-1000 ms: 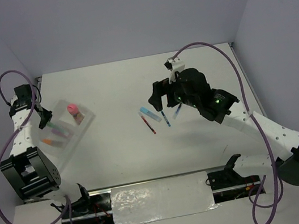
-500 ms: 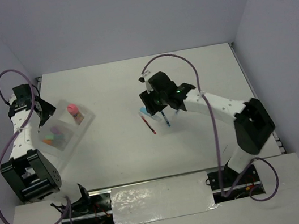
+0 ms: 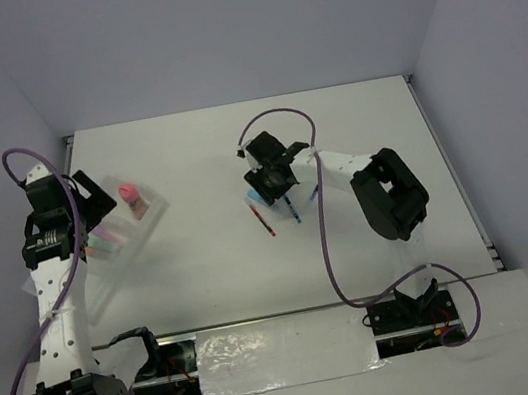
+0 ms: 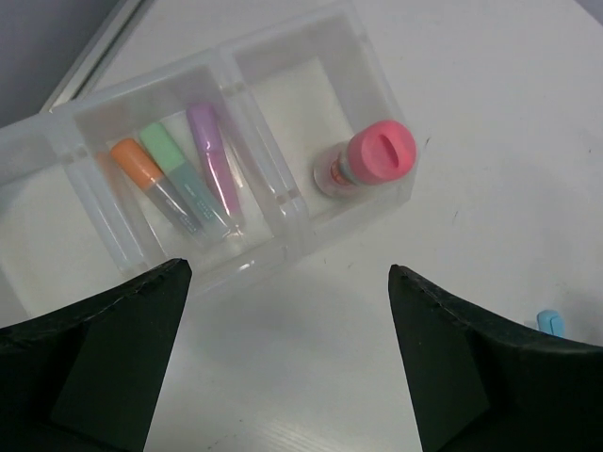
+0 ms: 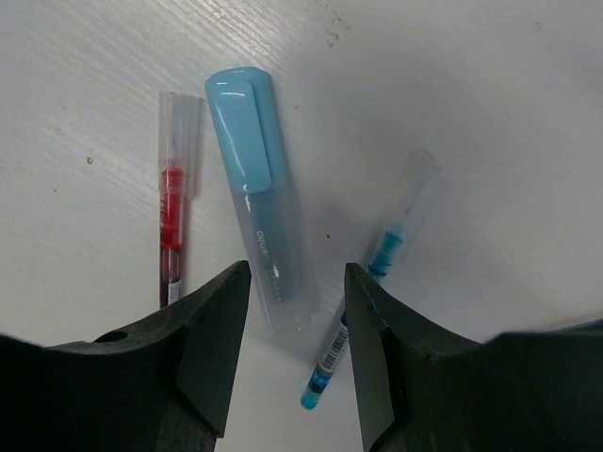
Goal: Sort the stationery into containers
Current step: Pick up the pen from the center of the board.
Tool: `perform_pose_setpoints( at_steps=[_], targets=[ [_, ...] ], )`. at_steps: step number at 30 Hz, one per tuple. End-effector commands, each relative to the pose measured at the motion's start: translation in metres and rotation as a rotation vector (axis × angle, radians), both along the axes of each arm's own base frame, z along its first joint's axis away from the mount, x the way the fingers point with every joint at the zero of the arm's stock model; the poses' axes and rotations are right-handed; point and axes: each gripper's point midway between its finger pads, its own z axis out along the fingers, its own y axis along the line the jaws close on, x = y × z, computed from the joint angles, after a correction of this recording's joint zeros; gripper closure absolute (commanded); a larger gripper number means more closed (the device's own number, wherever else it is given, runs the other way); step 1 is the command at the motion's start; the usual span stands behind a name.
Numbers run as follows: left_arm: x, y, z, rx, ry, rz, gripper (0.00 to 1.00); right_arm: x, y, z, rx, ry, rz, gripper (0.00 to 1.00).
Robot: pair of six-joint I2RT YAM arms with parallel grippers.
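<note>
Right gripper (image 5: 294, 315) has swung in over the blue marker (image 5: 259, 217), which lies on the table (image 5: 490, 94) between red pen (image 5: 171, 226) and blue pen (image 5: 382, 264), jaws parted astride it to pinch; left gripper (image 4: 285, 282) hangs wide, empty, above the tray (image 4: 170, 77).

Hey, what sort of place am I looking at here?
Most likely a robotics lab test cell: a left arm and right arm mounted at a white table, plain walls closing it in, a purple cable trailing, and staged props like a clear tray and blue marker.
</note>
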Motion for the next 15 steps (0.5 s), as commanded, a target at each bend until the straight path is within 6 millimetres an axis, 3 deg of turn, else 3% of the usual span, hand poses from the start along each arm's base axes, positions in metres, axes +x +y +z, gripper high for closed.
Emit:
perform_pose_setpoints(
  at_steps=[1,6,8,9,11,14,15],
  targets=[
    [0.005,-0.009,-0.005,-0.002,-0.004,-0.069,0.01,0.009,0.006,0.003,0.000,-0.014,0.017,0.47],
    [0.001,-0.016,-0.004,-0.013,-0.014,-0.092,0.01,0.006,0.010,-0.023,-0.003,0.044,0.014,0.49],
    [0.000,-0.019,-0.004,-0.018,-0.015,-0.102,0.01,0.002,0.013,-0.031,0.009,0.068,0.022,0.54],
    [0.000,-0.023,-0.003,-0.024,-0.018,-0.114,0.01,0.001,0.014,-0.034,0.014,0.076,0.022,0.57],
    [0.001,-0.033,-0.003,-0.047,-0.024,-0.146,0.01,-0.001,0.017,-0.036,0.032,0.078,0.023,0.76],
    [0.008,-0.065,-0.002,-0.092,-0.040,-0.254,0.01,0.005,0.022,-0.006,0.107,0.016,-0.030,0.87],
    [0.011,-0.085,-0.001,-0.121,-0.054,-0.325,0.01,0.000,0.025,0.023,0.178,-0.021,-0.029,0.87]
  ],
)
